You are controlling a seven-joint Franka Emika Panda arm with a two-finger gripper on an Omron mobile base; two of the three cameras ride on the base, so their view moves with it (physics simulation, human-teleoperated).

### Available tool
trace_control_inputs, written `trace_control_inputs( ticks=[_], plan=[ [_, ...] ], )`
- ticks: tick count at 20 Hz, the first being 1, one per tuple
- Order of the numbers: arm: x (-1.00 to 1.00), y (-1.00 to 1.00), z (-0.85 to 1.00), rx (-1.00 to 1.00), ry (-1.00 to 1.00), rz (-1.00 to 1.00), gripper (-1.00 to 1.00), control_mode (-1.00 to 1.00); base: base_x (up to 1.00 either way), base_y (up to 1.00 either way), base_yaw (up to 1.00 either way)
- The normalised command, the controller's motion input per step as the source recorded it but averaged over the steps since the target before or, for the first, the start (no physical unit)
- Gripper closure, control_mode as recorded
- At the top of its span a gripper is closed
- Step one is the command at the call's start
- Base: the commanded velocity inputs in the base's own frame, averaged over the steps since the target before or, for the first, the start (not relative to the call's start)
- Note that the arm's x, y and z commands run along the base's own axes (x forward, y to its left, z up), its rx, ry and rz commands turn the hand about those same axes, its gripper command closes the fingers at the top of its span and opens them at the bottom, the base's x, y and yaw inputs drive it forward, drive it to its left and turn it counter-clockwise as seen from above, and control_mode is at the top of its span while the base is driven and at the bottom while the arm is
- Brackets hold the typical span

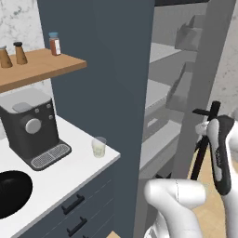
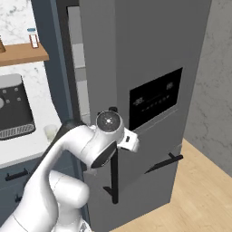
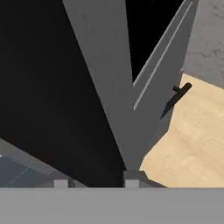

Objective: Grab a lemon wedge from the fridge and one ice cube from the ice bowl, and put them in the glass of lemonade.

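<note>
Coffee machine [image 1: 32,128] on white counter [image 1: 69,162]; shakers [image 1: 13,54] on wooden shelf [image 1: 42,65].

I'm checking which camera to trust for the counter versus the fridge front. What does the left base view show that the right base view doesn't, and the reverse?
Left base view alone: the wide round black ice bowl on the white counter, two brown shakers on the wooden shelf, and the tall grey fridge's pale shelves behind its open door.

Right base view alone: the fridge's black display panel and the lower black handle.

Both: the dark coffee machine, the small clear glass of lemonade, a red-labelled jar and a long black handle.
</note>
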Motion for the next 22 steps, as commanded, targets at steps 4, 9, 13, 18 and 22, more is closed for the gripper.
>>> trace_control_inputs(
  ticks=[4,9,13,18,22],
  plan=[
    [-0.66,-0.89,0.00,0.13,-0.32,-0.18,1.00,-1.00,0.00,0.00,0.00],
    [-0.62,-0.40,0.74,0.01,-0.13,-0.09,1.00,-1.00,0.00,0.00,0.00],
    [-0.49,-0.03,0.75,0.00,-0.07,-0.12,-1.00,-1.00,0.00,0.00,0.00],
    [-0.49,-0.02,0.90,-0.02,-0.05,-0.06,-1.00,-1.00,0.00,0.00,0.00],
    [-0.01,0.15,0.63,-0.13,0.00,-0.08,-1.00,-1.00,0.00,0.00,0.00]
  ],
)
